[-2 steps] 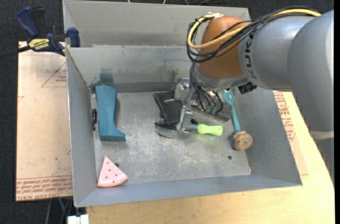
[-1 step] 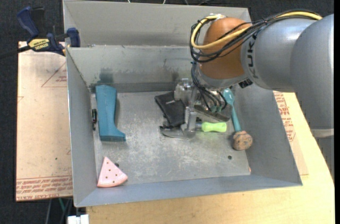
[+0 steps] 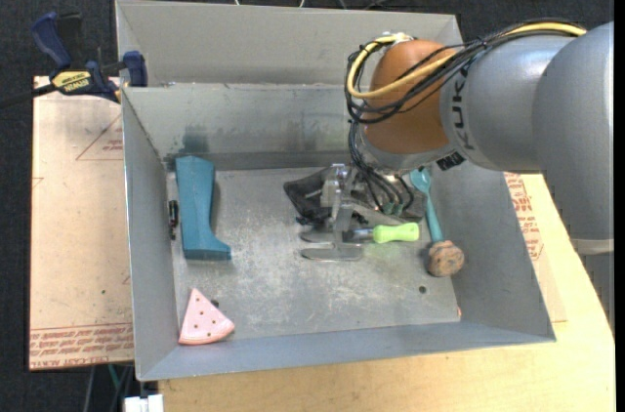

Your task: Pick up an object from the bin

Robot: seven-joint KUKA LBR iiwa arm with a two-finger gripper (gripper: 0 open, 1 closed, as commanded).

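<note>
- The grey metal bin (image 3: pixel 146 234) has sloping walls and a flat floor with a few loose things on it, well spread out.
- Furthest left, near the left wall, a blue boot-shaped piece (image 3: pixel 198 210) lies on its side. Its shaft points to the back of the bin and its foot to the front.
- In front of it, in the front-left corner, lies a pink wedge (image 3: pixel 203 320) with small dark dots, well apart from everything else.
- Toward the middle of the floor lies a black object (image 3: pixel 305 189) of uneven shape, just left of the gripper; I cannot make out what kind of thing it is.
- The gripper (image 3: pixel 339 226) is down low over the middle of the floor. Whether it is open or closed — or has anything in its grasp — I cannot tell.
- Directly in front of the gripper the pale grey flat piece (image 3: pixel 330 253) is one of its own fingers. The green-handled tool is the thing closest under the gripper; whether they touch I cannot tell.
- Just right of the gripper lies a green handle (image 3: pixel 394 232), pointing rightward.
- Behind that a teal handle (image 3: pixel 429 215) runs from back to front, its upper end hidden under the wrist.
- Near the teal handle's front end sits a brown cork-like lump (image 3: pixel 444 257).
- The arm (image 3: pixel 532 103) reaches in from the right — silver, with an orange cover and looped cables at the wrist.
</note>
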